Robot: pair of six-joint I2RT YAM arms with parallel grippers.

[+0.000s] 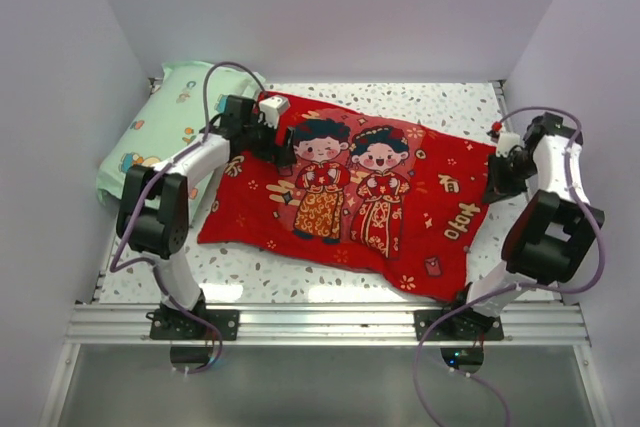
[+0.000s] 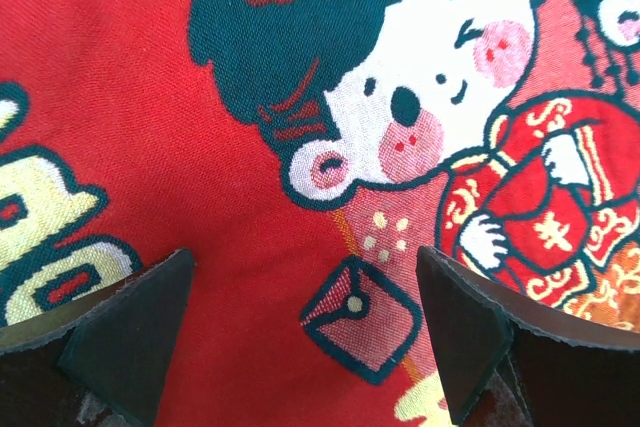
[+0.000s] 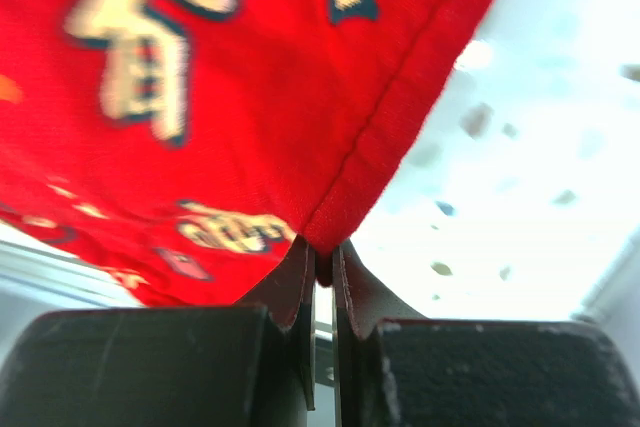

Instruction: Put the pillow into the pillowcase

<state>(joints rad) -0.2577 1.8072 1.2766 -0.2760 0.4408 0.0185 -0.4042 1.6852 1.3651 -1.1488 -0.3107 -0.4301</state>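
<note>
The scene is viewed whole from above and behind the arm bases (image 1: 195, 325), looking down and forward over the table (image 1: 250, 265) and the pillowcase (image 1: 440, 197). The left wrist view is pointed down at an angle, very close to the cloth — only part of the print is framed, above the left gripper (image 2: 300, 347). The right wrist view is set low and close at the cloth's right edge, over the right gripper (image 3: 318, 267). The red print is shared by all three.

White walls (image 1: 350, 7), speckled tabletop (image 1: 440, 97)
</note>
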